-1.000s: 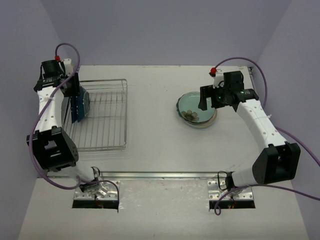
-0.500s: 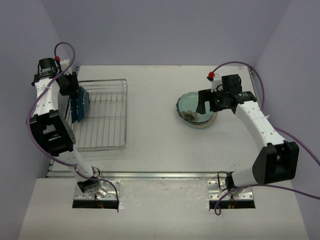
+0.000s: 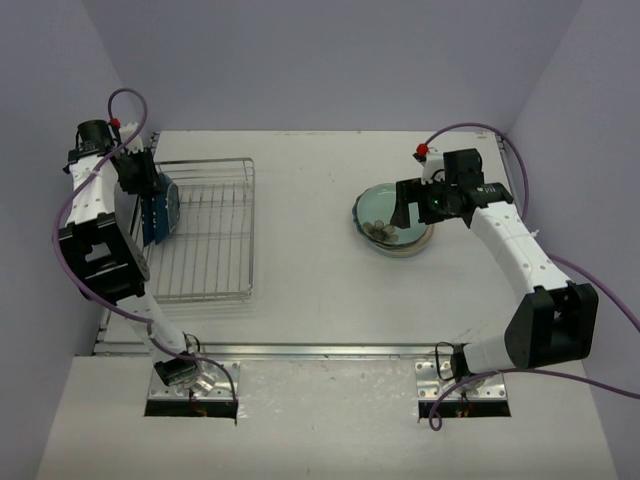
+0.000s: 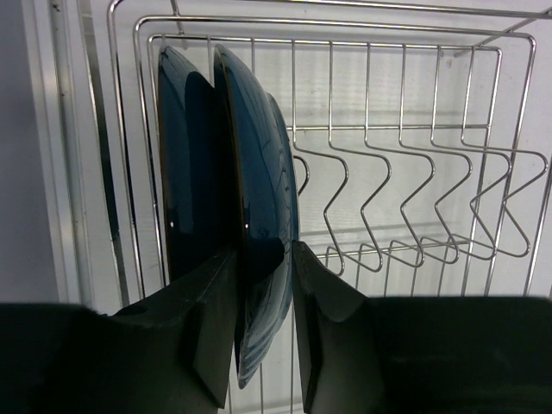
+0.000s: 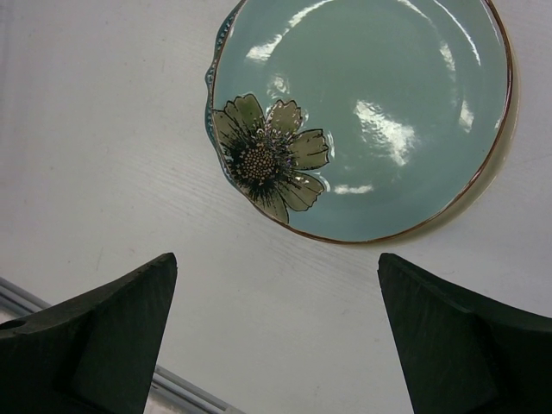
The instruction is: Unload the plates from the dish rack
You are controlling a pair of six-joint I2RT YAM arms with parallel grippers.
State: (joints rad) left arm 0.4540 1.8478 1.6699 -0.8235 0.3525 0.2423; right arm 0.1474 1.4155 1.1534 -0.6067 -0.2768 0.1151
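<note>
The silver wire dish rack (image 3: 215, 240) sits at the left of the table. Two dark blue plates (image 3: 162, 210) stand upright at its left end. In the left wrist view my left gripper (image 4: 263, 259) is closing on the rim of the right-hand dark blue plate (image 4: 259, 164); the other navy plate (image 4: 185, 172) stands just left of it in the rack (image 4: 414, 172). My left gripper (image 3: 150, 195) hangs over these plates. A stack of plates (image 3: 395, 230) lies at the right, topped by a pale blue flowered plate (image 5: 371, 112). My right gripper (image 3: 402, 205) (image 5: 276, 259) is open and empty above it.
A scalloped teal rim (image 5: 211, 86) sticks out from under the flowered plate. The rack's other slots (image 4: 448, 198) hold nothing. Purple cables (image 3: 70, 210) loop beside both arms. The metal table edge (image 5: 181, 384) shows in the right wrist view.
</note>
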